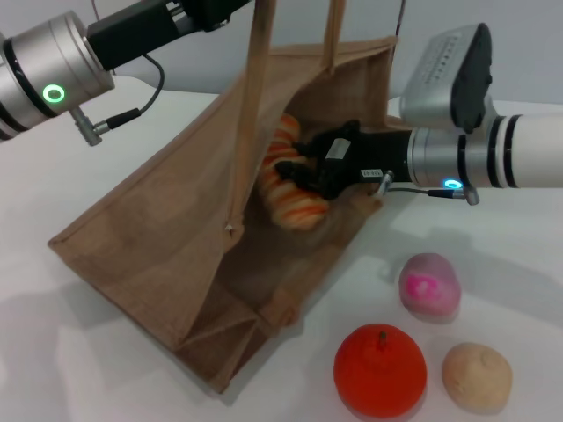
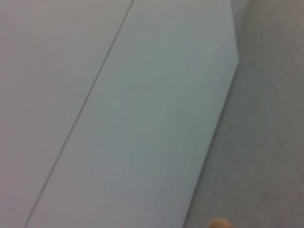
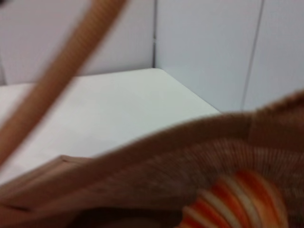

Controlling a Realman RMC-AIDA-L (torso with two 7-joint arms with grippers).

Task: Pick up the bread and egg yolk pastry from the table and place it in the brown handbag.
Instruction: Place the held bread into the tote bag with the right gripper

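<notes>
The right gripper (image 1: 303,176) is reaching into the open mouth of the brown handbag (image 1: 158,246), its black fingers clamped on the bread (image 1: 286,200) — the striped orange-and-cream loaf is inside the bag but not yet let go. The left arm, at 11 o'clock in the head view, appears to hold the tan handles up; its fingers are out of view, so their state cannot be told. The egg yolk pastry (image 1: 476,375) waits on the white tabletop (image 1: 79,369) at 4 o'clock, beside a red-orange fruit (image 1: 380,370) and a pink ball (image 1: 429,286). By my judgement the task is about half done — release, then fetch the pastry. No readable writing shows.
</notes>
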